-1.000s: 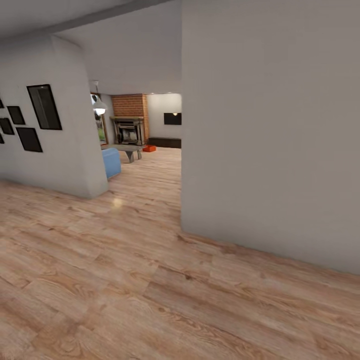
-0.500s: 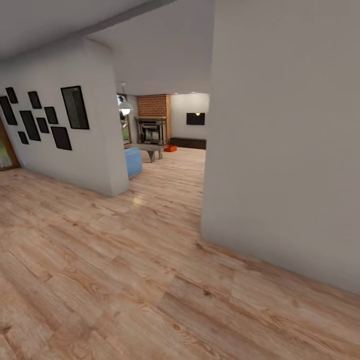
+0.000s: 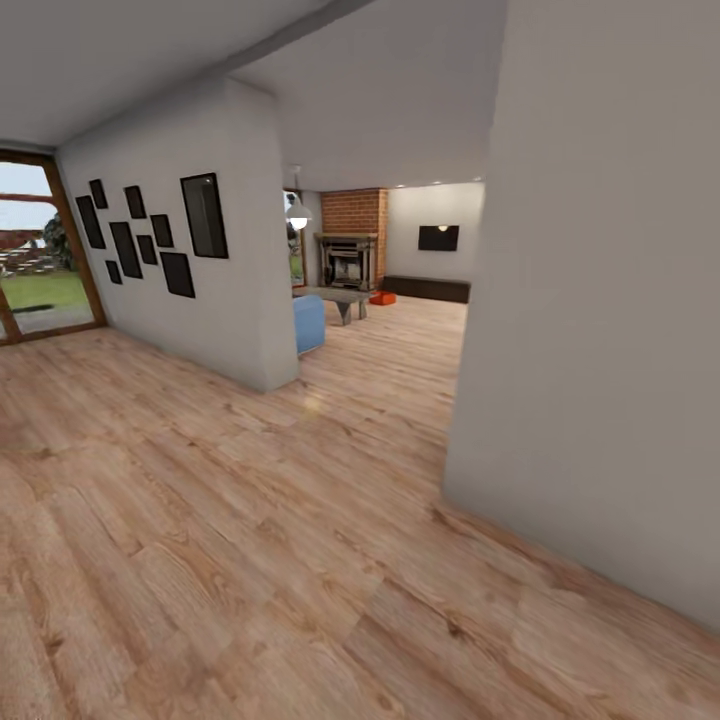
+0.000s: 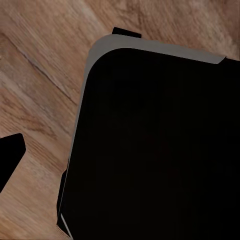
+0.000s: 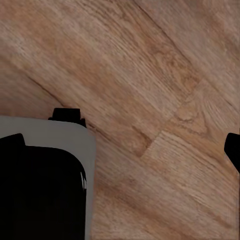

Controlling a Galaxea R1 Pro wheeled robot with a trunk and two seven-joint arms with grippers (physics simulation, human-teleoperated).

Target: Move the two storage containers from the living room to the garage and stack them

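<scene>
1. Starting at far left of the head view: glass door (image 3: 40, 250) in a wood frame, with grass and sky behind it.
2. Near wall (image 3: 200, 290), pale, carrying a cluster of dark picture frames (image 3: 150, 235) of mixed sizes.
3. Wood-plank floor (image 3: 250, 560), light, running from the foreground through the opening into the living room (image 3: 385, 270).
4. Blue sofa (image 3: 309, 322), one end showing past the near wall's corner.
5. Hanging lamp (image 3: 298, 213), lit, above and behind the sofa.
6. Low table (image 3: 338, 298), grey, in front of the brick fireplace (image 3: 350, 245).
7. Storage container (image 3: 382, 298), orange-red, small with distance, on the planks just beside the table, near the fireplace. Whether it is one box or two I cannot tell.
8. Dark panel (image 3: 438, 237) on the back wall, above a long dark low unit (image 3: 425, 288).
9. Right wall (image 3: 600, 300), plain grey, closing off that side.
10. Left gripper: state cannot be told; the left wrist view shows a black, grey-edged body (image 4: 155, 145) over planks.
11. Right gripper: state cannot be told; the right wrist view shows planks and a black, grey-edged corner (image 5: 40, 190).
</scene>
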